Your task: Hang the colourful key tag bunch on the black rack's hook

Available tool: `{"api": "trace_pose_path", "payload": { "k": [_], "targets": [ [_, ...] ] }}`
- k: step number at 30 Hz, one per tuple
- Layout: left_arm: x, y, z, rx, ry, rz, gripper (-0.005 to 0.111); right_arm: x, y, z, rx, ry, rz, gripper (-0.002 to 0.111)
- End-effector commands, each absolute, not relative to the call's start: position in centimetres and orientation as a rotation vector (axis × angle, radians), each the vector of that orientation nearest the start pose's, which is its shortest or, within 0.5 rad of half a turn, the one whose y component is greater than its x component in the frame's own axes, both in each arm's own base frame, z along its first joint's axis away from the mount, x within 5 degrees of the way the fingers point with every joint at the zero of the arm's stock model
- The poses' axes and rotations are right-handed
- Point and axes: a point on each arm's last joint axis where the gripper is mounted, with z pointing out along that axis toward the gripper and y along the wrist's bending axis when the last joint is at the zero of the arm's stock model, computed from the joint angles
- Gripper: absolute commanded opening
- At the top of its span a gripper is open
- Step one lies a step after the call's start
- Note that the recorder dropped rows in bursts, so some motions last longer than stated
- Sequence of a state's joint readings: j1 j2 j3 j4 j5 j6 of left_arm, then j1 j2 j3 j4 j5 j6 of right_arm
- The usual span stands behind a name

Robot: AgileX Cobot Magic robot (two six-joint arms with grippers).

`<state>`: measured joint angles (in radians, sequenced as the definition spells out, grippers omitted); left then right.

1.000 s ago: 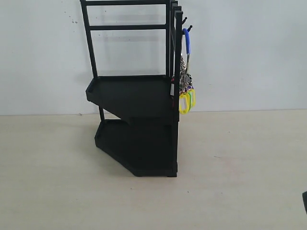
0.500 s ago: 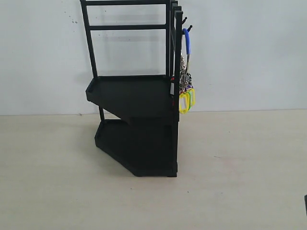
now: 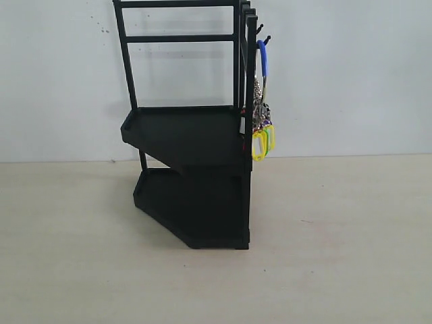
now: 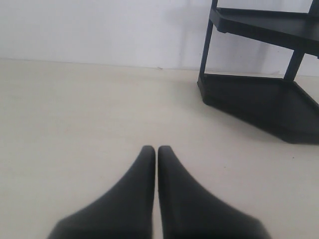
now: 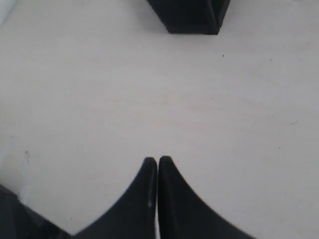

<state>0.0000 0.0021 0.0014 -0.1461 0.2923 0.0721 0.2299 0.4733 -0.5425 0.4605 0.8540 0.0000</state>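
The colourful key tag bunch (image 3: 262, 131) hangs by its blue loop (image 3: 264, 57) from a hook (image 3: 264, 40) on the right side of the black rack (image 3: 192, 135) in the exterior view; yellow and green tags dangle beside the upper tray. Neither gripper shows in the exterior view. My left gripper (image 4: 156, 149) is shut and empty, well above the table, with the rack's trays (image 4: 259, 94) off to one side ahead. My right gripper (image 5: 157, 160) is shut and empty over bare table, the rack's base (image 5: 189, 17) some way in front.
A pale wooden table (image 3: 337, 236) carries the rack, with a white wall (image 3: 351, 74) behind it. Something dark shows at the corner of the right wrist view.
A dark bit of the right arm at the exterior view's lower right edge has slid out of sight. The key tag bunch hangs still on the hook.
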Motion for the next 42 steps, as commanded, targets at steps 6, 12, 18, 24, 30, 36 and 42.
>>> {"api": "trace_pose_path", "payload": {
  "k": [6,12,18,24,30,36,42],
  "targets": [
    [5.5,-0.4,18.8,-0.024,1.766,-0.079,0.004,5.7,3.1,27.0,0.017,1.830,0.621,0.000],
    [5.5,-0.4,18.8,-0.024,1.766,-0.079,0.004,5.3,2.3,24.9,0.031,1.655,0.551,0.000],
    [5.5,-0.4,18.8,-0.024,1.766,-0.079,0.004,6.0,1.7,22.7,0.012,1.577,0.420,0.000],
    [5.5,-0.4,18.8,-0.024,1.766,-0.079,0.004,6.2,1.6,20.5,0.017,1.622,0.397,0.000],
    [5.5,-0.4,18.8,-0.024,1.766,-0.079,0.004,5.7,1.7,20.4,-0.045,1.604,0.368,0.000],
    [5.5,-0.4,18.8,-0.024,1.766,-0.079,0.004,5.3,1.9,19.9,-0.170,1.640,0.306,0.000],
    [5.5,-0.4,18.8,-0.024,1.766,-0.079,0.004,5.2,2.1,19.4,-0.145,1.707,0.366,0.000]
  ]
}}
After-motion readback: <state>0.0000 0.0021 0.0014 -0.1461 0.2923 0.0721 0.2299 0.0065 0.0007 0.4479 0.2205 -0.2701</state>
